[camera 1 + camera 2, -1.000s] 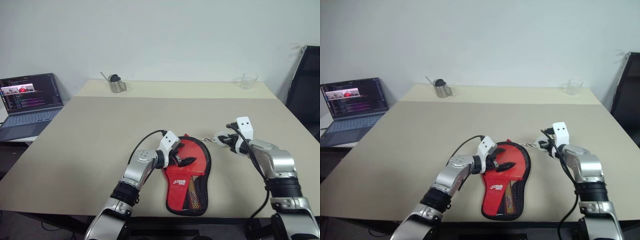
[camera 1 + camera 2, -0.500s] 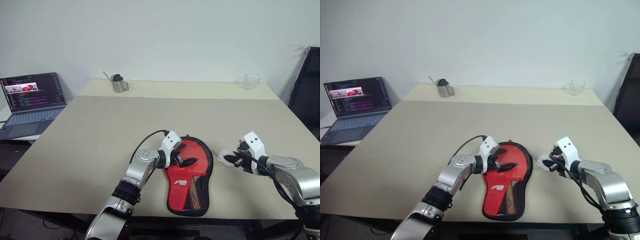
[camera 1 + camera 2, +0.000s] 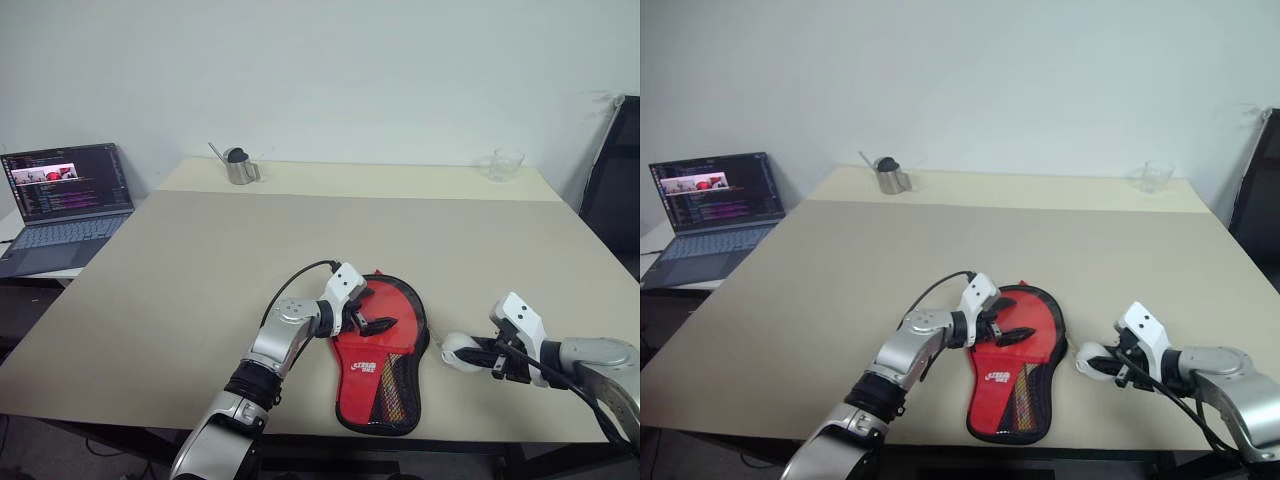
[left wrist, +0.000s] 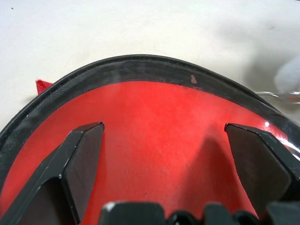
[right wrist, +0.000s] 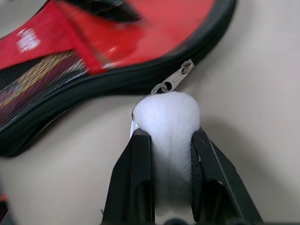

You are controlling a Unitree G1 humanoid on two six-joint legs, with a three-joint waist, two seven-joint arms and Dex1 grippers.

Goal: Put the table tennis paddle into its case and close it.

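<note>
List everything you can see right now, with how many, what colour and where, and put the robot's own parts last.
table: one, beige, spans the scene.
case: one, black with a clear side and red panel, flat near the table's front edge, middle.
paddle: one, red, inside the case.
zip pull: one, metal, at the case's edge.
white puff: one, white, on the zip pull, right of the case.
laptop: one, dark, open, far left beside the table.
metal cup: one, silver, back left.
clear cup: one, clear, back right.
chair: one, black, far right.
left gripper: black fingers, open over the case.
right gripper: black fingers, shut on the white puff.
</note>
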